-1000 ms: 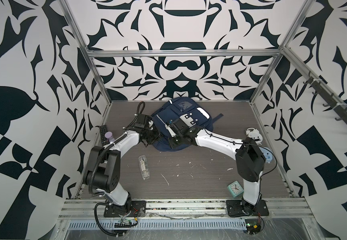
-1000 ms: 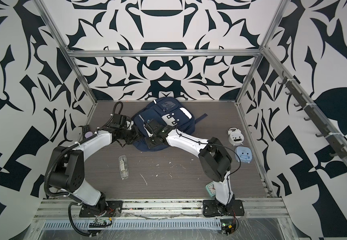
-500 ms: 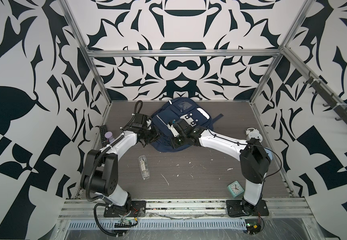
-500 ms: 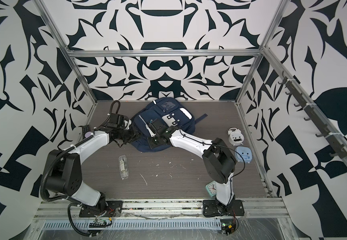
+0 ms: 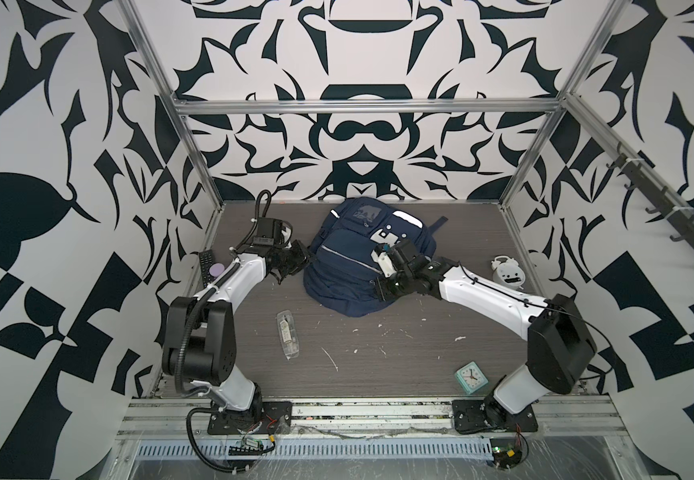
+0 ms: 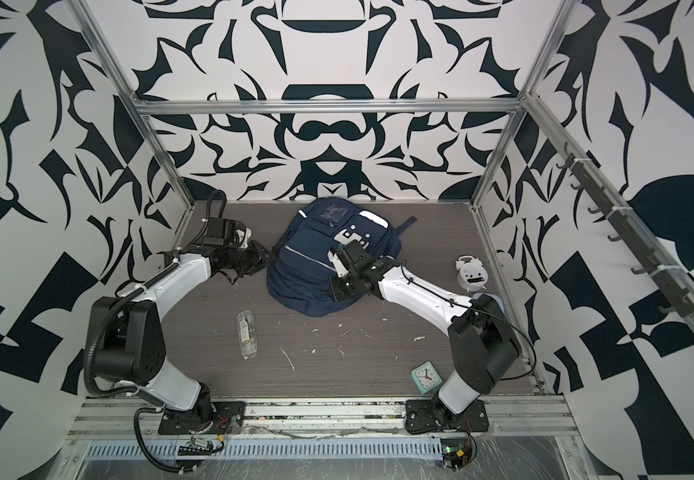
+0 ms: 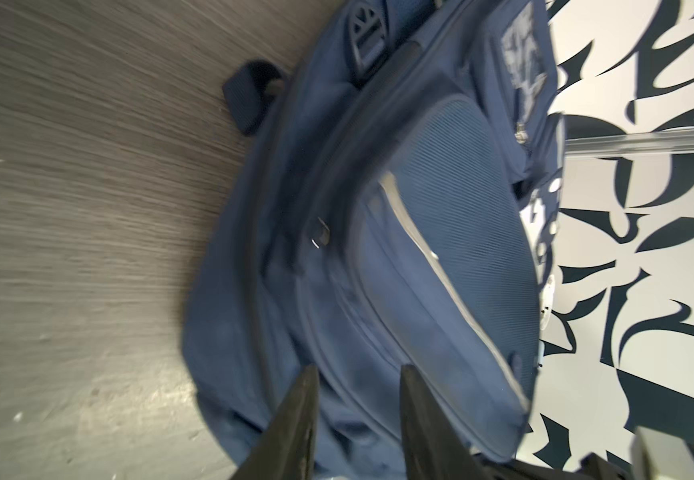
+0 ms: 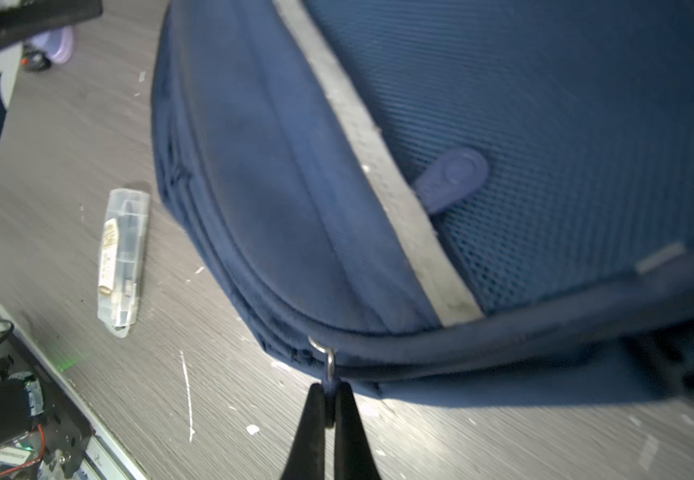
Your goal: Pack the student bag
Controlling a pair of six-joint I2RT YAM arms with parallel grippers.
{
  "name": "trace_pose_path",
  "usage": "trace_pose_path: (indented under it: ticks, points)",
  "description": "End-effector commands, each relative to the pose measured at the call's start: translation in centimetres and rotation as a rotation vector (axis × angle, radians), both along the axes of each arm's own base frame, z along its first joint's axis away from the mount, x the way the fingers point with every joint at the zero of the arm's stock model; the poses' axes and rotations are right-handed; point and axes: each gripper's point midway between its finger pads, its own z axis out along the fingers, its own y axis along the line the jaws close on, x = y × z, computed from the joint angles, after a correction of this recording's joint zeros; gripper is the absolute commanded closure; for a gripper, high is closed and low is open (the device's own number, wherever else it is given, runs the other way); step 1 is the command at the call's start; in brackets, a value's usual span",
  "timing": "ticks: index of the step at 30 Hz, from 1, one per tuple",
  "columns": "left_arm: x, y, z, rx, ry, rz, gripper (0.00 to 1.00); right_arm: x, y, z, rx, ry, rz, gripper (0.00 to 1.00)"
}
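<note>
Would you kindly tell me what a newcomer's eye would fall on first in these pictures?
The navy student bag, lying toward the back of the table, dominates both top views against bold black-and-white walls. The right tool is pinched shut on a zipper pull at its edge, while the left tool stands open beside its opposite side.
</note>
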Motion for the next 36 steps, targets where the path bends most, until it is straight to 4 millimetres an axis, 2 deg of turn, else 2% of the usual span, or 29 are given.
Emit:
trace_pose_path:
  ticks: [1,7,9,15,21,25,32,36]
  points:
    - [1.0,-1.9,0.2,-0.014,-0.009,-0.051,0.64,1.0,-3.0,0.6,0.001,-0.004,-0.11,0.97]
    - [2.9,-6.5,-0.2,-0.035,-0.019,-0.168,0.63,0.8,-3.8,-0.3,-0.019,0.022,-0.117,0.97]
    - [3.6,-7.2,-0.8,-0.016,-0.019,-0.181,0.63,0.8,-3.8,-0.3,-0.021,0.025,-0.117,0.97]
    - [4.1,-7.1,-2.3,0.112,0.003,-0.19,0.61,0.6,-3.6,-0.1,-0.013,0.028,-0.1,0.97]
    - [4.0,-6.0,-1.1,0.17,-0.041,-0.182,0.61,0.6,-3.8,-0.2,-0.028,0.025,-0.095,0.97]
    - [4.2,-4.8,-0.7,0.231,-0.08,-0.167,0.58,0.5,-3.7,-0.3,-0.022,0.03,-0.091,0.97]
    - [4.8,-5.3,-2.1,0.208,-0.049,-0.183,0.56,0.5,-3.5,-0.1,-0.014,0.033,-0.087,0.98]
    - [5.1,-6.5,-2.8,0.146,-0.034,-0.211,0.56,0.4,-3.4,0.0,-0.005,0.035,-0.081,0.97]
